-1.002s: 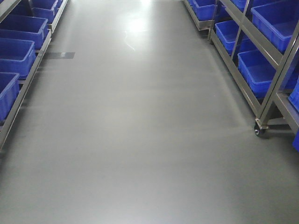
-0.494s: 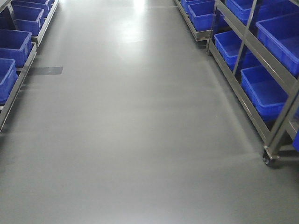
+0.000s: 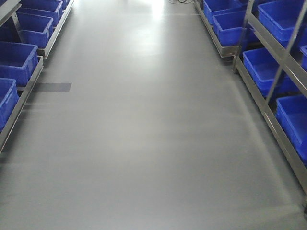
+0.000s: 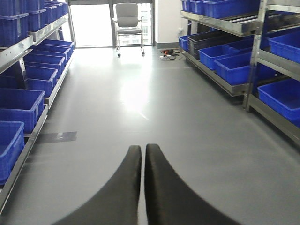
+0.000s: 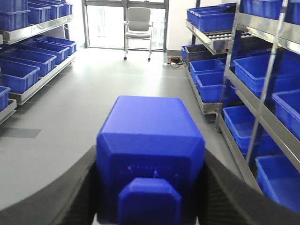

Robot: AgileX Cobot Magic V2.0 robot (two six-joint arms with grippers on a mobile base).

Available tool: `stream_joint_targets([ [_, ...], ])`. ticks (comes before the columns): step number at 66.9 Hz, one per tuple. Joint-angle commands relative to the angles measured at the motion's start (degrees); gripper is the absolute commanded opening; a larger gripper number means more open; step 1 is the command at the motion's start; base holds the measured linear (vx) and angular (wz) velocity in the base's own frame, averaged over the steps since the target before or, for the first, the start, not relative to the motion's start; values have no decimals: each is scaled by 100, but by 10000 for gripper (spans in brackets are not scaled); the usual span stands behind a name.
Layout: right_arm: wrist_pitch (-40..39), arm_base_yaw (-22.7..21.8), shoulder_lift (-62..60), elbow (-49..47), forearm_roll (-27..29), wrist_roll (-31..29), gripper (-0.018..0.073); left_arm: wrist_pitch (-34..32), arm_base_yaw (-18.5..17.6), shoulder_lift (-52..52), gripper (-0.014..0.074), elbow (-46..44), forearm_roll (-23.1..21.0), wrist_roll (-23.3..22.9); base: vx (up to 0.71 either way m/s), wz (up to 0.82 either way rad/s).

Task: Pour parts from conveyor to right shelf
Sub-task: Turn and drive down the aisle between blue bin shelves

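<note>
My right gripper (image 5: pixel 150 161) is shut on a blue plastic container (image 5: pixel 150 136), which fills the space between the two black fingers (image 5: pixel 77 183) and is held above the floor. My left gripper (image 4: pixel 142 149) is shut and empty, its fingers pressed together over the grey floor. The right shelf (image 3: pixel 268 62) is a metal rack with blue bins (image 3: pixel 268 67); it also shows in the right wrist view (image 5: pixel 255 117). A roller track (image 5: pixel 220 36) sits on an upper level of a rack at the right. No parts show; the container's inside is hidden.
A left rack (image 3: pixel 26 91) holds blue bins (image 3: pixel 17 57). A dark patch (image 3: pixel 53 86) marks the floor by it. A grey office chair (image 4: pixel 128 16) stands at the aisle's far end, with cables (image 4: pixel 168 52) on the floor near the right rack.
The front view has advanced down the aisle. The floor patch has slid lower in the picture, and the right rack's caster has slid down and right to the picture's edge.
</note>
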Motion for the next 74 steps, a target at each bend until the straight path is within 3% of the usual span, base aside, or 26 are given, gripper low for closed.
stream_joint_targets([
  [1, -477, -25, 52, -171, -12, -61, -2, -402, -15, -20, -6, -105, -10, -42, 61, 15],
  [74, -478, -25, 52, -171, -12, -61, -2, -402, -15, -20, -6, -105, -10, -42, 62, 3],
])
